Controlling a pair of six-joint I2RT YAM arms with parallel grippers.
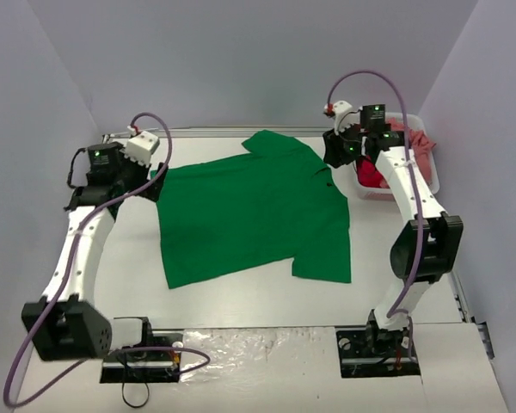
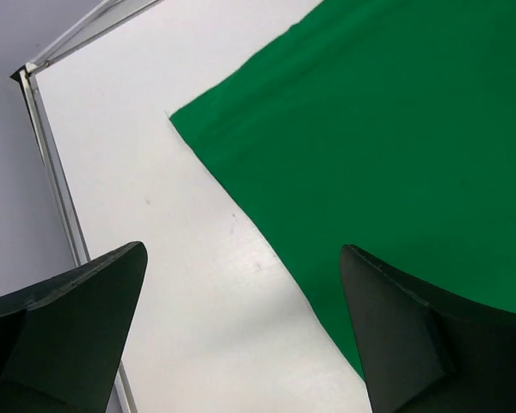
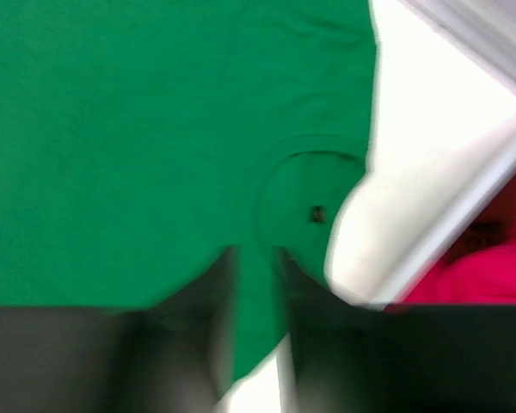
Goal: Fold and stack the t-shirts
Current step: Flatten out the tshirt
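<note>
Upper right of the overhead view: a white slatted plastic basket (image 1: 394, 197) stands on the white worktop (image 1: 241, 301). It holds a crimson red cloth shirt (image 1: 371, 175) and a salmon pink shirt (image 1: 417, 142), just beside the right tool (image 1: 340, 151). The plain bright green short-sleeved t-shirt (image 1: 254, 206) lies spread flat mid-frame, between both tools. Only the left wrist view shows the left tool (image 2: 241, 344) spread wide and empty, straddling the shirt's edge. The blurred right wrist view shows the collar (image 3: 314, 185) beyond narrowly gapped fingers (image 3: 189, 353); whether they grip cannot be told.

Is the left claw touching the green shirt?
Cannot tell. Left wrist view: one finger of the left gripper overlaps the green shirt; no contact or gap shows.
</note>
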